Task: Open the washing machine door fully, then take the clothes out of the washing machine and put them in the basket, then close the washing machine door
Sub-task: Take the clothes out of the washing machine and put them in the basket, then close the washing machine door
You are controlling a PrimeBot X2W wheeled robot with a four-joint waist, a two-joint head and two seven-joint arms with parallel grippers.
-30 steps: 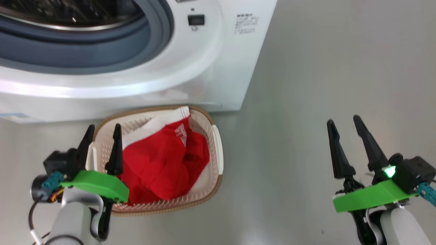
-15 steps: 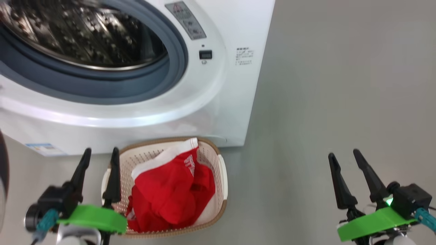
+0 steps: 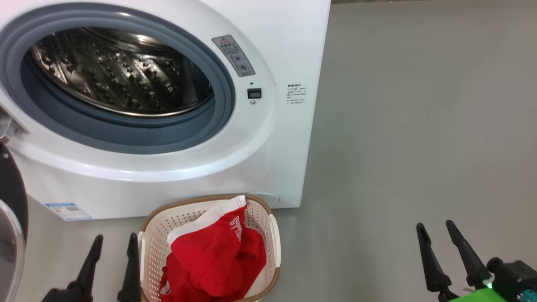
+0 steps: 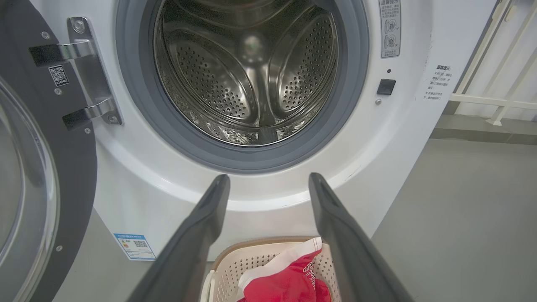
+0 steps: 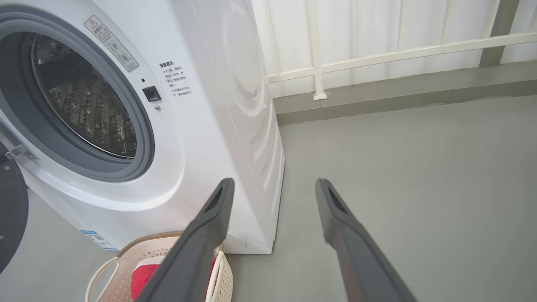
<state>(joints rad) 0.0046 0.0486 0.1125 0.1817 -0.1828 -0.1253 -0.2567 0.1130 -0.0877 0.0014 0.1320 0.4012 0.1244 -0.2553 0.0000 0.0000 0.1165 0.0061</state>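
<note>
Clothes (image 3: 214, 260) lie heaped red in the basket (image 3: 275, 241), which stands on the floor (image 3: 398, 126) against the foot of the washing machine (image 3: 277, 167), near its front right corner. Against the views from a second ago, heap and basket sit the same way relative to the machine. What has shifted is the head camera, which has tipped up, so the whole round opening is in view and both grippers have slid to the bottom edge.

The drum (image 4: 251, 75) looks bare in the left wrist view, so unloading seems finished and only the closing appears left. The washing machine door (image 4: 75, 167) hangs swung wide on its hinge at the machine's left side.

The left gripper (image 3: 115, 241) hovers just beside the basket's left edge, fingers spread wide and empty, as wide as a second ago. The right gripper (image 3: 435, 226) stands well apart over bare floor, equally wide, holding nothing.

The floor is smooth grey. Behind the machine's right side a white railing (image 5: 319, 54) runs along a pale wall.
</note>
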